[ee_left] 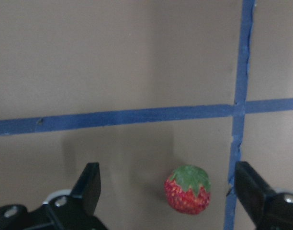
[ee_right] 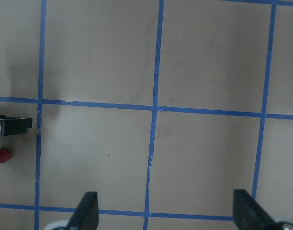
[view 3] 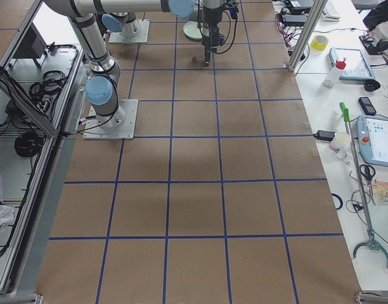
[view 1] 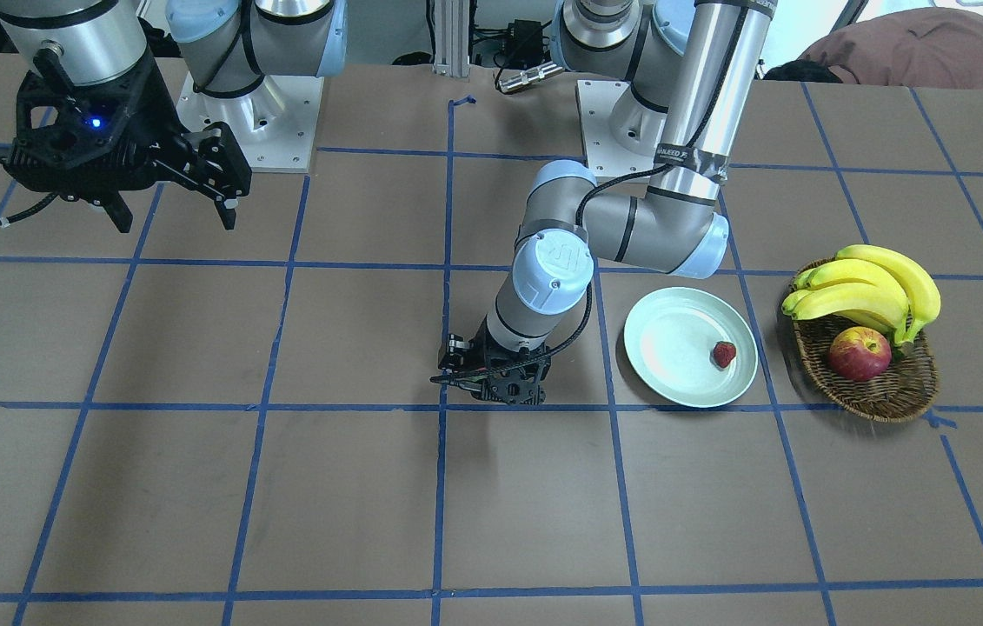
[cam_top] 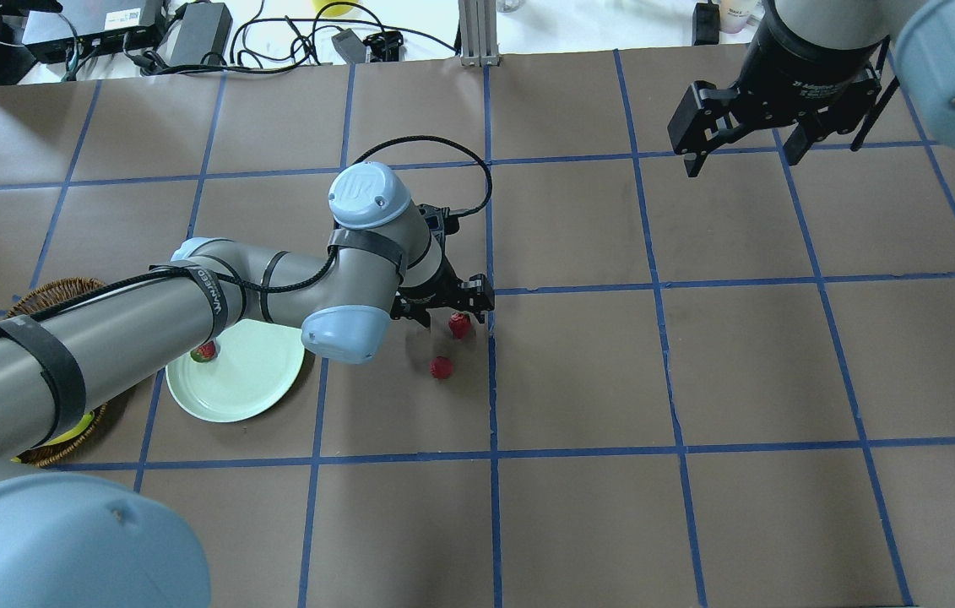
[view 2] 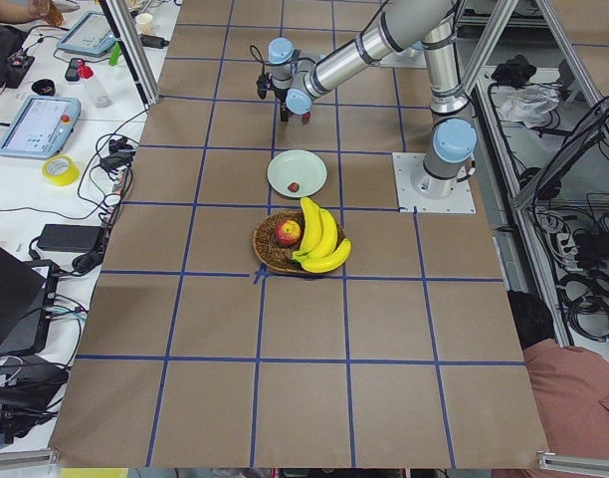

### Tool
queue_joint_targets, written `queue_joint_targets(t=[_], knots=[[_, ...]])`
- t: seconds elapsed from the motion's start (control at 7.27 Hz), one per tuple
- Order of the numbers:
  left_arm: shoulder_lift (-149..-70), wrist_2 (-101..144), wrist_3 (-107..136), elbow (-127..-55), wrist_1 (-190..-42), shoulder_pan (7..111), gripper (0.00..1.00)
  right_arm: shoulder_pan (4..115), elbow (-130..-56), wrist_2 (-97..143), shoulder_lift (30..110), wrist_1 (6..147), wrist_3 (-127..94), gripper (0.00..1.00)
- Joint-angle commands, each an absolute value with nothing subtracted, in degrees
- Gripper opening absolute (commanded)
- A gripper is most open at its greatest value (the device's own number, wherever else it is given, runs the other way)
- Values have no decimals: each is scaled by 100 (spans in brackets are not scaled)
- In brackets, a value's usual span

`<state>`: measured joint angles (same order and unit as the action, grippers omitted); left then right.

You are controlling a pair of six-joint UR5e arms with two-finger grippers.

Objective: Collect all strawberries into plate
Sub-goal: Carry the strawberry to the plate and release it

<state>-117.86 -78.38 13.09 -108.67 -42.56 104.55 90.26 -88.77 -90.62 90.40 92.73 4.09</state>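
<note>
one strawberry (view 1: 724, 354) was recorded in the plate (view 1: 674, 387); two strawberries (cam_top: 442, 366) were left on the worktop (cam_top: 697, 355), one straddled by the wide-open, empty left gripper (ee_left: 168, 191).

A wide worktop of matt brown board (view 1: 352, 496) fills the room's middle, marked into large squares by strips of blue tape (view 1: 448, 261). The light is bright and even, and shadows on the board are soft. Along the far long edge runs a white bench (view 2: 46, 209), crowded with a light-blue cased tablet (view 2: 38, 124), a roll of yellow tape (view 2: 61, 170), black power bricks (cam_top: 198, 34) and loose black cables. Silver aluminium profile posts (view 2: 128, 50) rise at the bench's edge. On the opposite side, coils of black cable (view 2: 583, 289) hang in a metal frame. A person in a rust-brown top (view 2: 573, 398) is at one corner.
</note>
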Motion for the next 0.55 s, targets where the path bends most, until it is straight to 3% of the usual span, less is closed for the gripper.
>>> queue_joint_targets(t=[0.0,0.14,0.28,0.41], knots=[[-11752,-7805,1397,-10863,-4271,10520,52,9026,-8877,-9062,9035,9272,413,100],[-11707,-7813,1441,-10881,-4298,10564,37,9026,-8877,-9062,9035,9272,413,100],[-11698,-7805,1441,-10881,-4307,10564,0,9026,-8877,-9062,9044,9272,413,100],[-11672,-7813,1424,-10863,-4307,10564,0,9026,-8877,-9062,9035,9272,413,100]])
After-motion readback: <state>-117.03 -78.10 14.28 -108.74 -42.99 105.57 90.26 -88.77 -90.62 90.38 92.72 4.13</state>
